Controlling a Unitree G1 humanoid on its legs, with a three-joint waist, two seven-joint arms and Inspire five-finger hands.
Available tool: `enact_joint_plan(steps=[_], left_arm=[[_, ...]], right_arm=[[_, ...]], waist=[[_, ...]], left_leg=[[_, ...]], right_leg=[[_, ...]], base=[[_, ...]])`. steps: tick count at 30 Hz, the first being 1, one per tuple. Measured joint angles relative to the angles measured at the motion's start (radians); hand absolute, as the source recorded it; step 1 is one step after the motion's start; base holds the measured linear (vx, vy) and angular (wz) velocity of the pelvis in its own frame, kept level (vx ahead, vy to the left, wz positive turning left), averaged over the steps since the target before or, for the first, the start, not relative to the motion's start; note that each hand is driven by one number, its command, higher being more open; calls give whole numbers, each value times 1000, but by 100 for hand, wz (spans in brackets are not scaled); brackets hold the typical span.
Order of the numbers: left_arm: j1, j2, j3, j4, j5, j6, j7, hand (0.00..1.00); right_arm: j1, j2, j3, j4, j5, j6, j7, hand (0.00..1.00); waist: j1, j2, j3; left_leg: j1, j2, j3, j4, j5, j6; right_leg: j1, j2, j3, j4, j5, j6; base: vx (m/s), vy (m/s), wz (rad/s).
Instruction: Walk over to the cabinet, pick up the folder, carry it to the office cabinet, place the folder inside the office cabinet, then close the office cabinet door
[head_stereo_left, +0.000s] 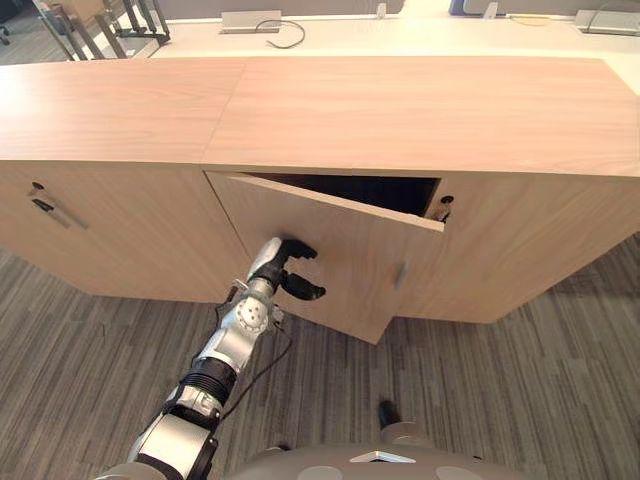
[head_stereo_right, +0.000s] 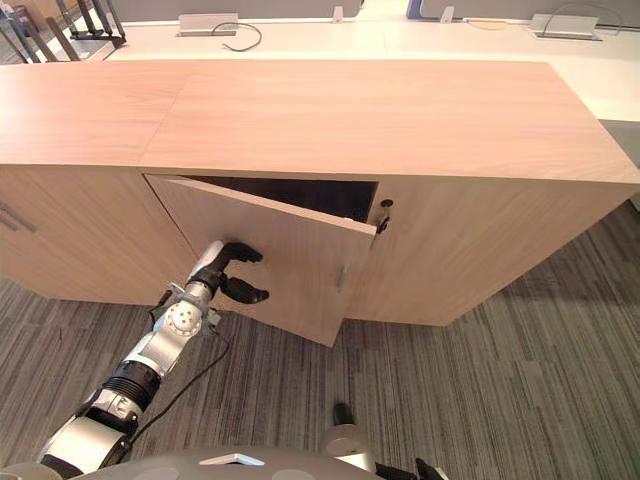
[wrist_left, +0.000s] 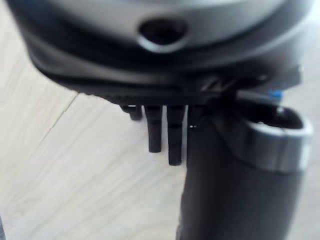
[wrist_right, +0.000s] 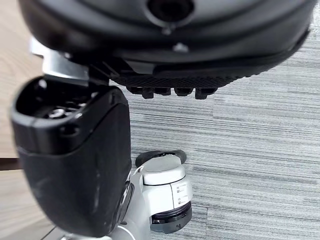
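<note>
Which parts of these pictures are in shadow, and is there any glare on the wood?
Left eye view: the cabinet's inside behind the half-open door lies in deep shadow, so its contents cannot be told; the cabinet top is evenly lit, without glare. Left wrist view: the left hand and its fingers show dark against the brightly lit pale door.

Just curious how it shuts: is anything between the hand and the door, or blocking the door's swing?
Nothing visible does. The left hand is close to the outer face of the half-open door, and nothing shows in the dark opening behind it.
</note>
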Motion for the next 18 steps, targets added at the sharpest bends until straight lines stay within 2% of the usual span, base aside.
enact_joint_plan(steps=[4, 6, 7, 9, 11, 13, 16, 18], left_arm=[[32, -3, 104, 68, -199, -1, 23, 100], [125, -6, 166, 88, -380, -16, 21, 100], [153, -8, 183, 92, -420, -19, 19, 100], [255, -33, 238, 117, -572, -29, 13, 100], [319, -48, 273, 163, -604, -48, 9, 100], [397, -74, 376, 282, -660, -61, -12, 100], [471, -95, 502, 393, -733, -62, -24, 100], [522, -109, 576, 445, -770, -63, -39, 100]], right_arm=[[0, 1, 8, 8, 13, 1, -5, 100], [0, 1, 15, 25, 13, 1, -6, 100], [0, 2, 19, 28, 13, 2, -6, 100], [0, 9, 30, 43, 13, 3, -11, 100], [0, 11, 40, 58, 12, 6, -14, 100], [-2, 14, 49, 65, 12, 10, -26, 100], [-2, 19, 38, 83, 19, 12, -34, 100], [-2, 21, 13, 102, 22, 15, -34, 100]], waist=[[4, -5, -2], [8, -13, -18], [11, -17, -20], [34, -37, -32], [53, -49, -40], [67, -62, -52], [84, -66, -54], [97, -59, -64]], left_leg=[[9, -1, 10, -6, 5, 0], [14, -2, 13, -12, 4, -1], [15, -3, 12, -14, 4, -2], [15, -6, 3, -22, 4, -3], [16, -6, 1, -22, 3, -4], [15, -7, -8, -23, 3, -4], [16, -9, -23, -23, 3, -4], [16, -11, -34, -23, 4, -3]], right_leg=[[1, 1, 15, -8, 12, -1], [7, 2, 19, -27, 20, 2], [9, 2, 19, -33, 23, 2], [13, 2, 18, -47, 28, 1], [15, 2, 17, -52, 28, 1], [19, 1, 11, -54, 28, 0], [33, -1, -9, -54, 26, -2], [39, -3, -26, -54, 26, -2]], base=[[-50, 6, -12], [-32, 6, -11], [-16, 0, -6], [0, 0, 0], [1, 10, 4], [13, 15, 9], [25, 12, 16], [-7, 5, 17]])
